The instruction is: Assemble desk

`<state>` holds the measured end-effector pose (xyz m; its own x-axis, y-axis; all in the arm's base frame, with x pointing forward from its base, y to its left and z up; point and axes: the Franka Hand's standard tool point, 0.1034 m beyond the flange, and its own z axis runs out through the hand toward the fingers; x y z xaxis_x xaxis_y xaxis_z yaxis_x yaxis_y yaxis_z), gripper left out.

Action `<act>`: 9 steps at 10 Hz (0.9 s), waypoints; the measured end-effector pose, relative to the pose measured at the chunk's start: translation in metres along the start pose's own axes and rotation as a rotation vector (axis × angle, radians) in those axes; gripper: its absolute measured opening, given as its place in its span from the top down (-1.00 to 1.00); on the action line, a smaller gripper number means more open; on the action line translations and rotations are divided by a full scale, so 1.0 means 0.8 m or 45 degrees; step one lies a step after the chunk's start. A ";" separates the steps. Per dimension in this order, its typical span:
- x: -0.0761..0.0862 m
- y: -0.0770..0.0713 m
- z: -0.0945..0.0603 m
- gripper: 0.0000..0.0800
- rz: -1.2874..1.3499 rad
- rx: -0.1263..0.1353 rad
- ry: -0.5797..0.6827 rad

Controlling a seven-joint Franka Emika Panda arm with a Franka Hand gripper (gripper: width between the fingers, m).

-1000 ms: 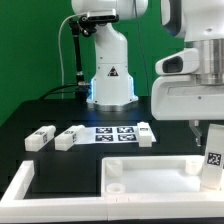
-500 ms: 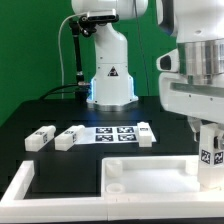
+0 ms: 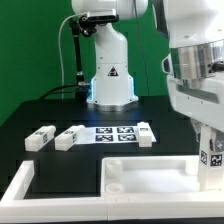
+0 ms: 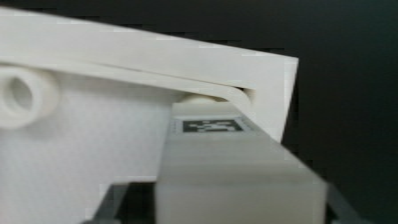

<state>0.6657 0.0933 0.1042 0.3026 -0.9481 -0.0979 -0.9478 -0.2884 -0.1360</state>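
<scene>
The desk's tabletop (image 3: 150, 176) lies flat at the front of the black table, white, with a raised rim. In the exterior view my gripper (image 3: 210, 141) hangs over its right end, shut on a square white leg (image 3: 213, 166) that bears a black-and-white tag. In the wrist view this leg (image 4: 228, 165) runs from between my dark fingers (image 4: 121, 206) down to the tabletop's corner (image 4: 169, 80), next to a round socket (image 4: 18, 96). Whether the leg's tip touches the panel is hidden. Three more legs lie loose behind: two at the left (image 3: 40, 138) (image 3: 70, 138), one further right (image 3: 146, 133).
The marker board (image 3: 115, 133) lies flat between the loose legs. The arm's white base (image 3: 110, 82) stands behind it against the green backdrop. A white border strip (image 3: 20, 186) edges the table at the exterior view's front left.
The gripper has kept the leg at about the same height over the tabletop's right corner, and the wrist has shifted slightly. The loose legs and the tabletop have not moved.
</scene>
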 end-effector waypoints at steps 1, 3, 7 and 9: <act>0.000 -0.004 -0.001 -0.19 -0.310 0.013 0.014; -0.008 -0.005 0.000 -0.48 -0.660 -0.002 0.017; -0.008 -0.008 -0.007 -0.62 -1.395 -0.046 0.061; -0.007 -0.008 -0.006 -0.62 -1.529 -0.052 0.056</act>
<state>0.6692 0.1000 0.1104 0.9918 -0.0749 0.1035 -0.0660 -0.9941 -0.0862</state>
